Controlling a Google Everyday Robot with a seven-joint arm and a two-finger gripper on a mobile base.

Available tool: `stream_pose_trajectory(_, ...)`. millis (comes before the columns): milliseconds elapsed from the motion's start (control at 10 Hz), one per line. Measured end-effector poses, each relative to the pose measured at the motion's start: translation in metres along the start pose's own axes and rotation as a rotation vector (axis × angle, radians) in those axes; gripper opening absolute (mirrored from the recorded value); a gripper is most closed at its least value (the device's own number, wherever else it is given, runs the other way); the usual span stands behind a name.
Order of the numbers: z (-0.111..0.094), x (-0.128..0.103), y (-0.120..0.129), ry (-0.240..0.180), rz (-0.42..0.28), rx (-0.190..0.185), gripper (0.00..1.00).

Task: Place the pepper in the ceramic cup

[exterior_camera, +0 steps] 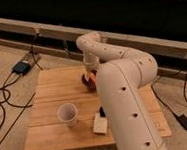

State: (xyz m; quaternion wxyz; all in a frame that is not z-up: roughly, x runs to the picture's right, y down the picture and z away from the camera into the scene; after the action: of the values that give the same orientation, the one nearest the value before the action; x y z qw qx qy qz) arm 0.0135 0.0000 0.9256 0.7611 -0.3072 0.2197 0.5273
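The gripper (90,73), its grip state indeterminable, is positioned at the pepper (93,80) by the bowl (85,80), well apart from the cup (67,114); transfer and release are judged outstanding.

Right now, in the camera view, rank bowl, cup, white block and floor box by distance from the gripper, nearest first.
1. Bowl, directly under the gripper, far side.
2. Cup, front left, and white block, front middle: too close to call.
3. Floor box, far left.
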Motion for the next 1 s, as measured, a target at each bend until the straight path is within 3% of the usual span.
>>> stream_pose_trajectory(800,0.015,-0.006,-0.003,-0.008,0.013,0.045,0.65)
stream_pose_trajectory(1000,0.019,-0.007,0.001,-0.012,0.011,0.053,0.56)
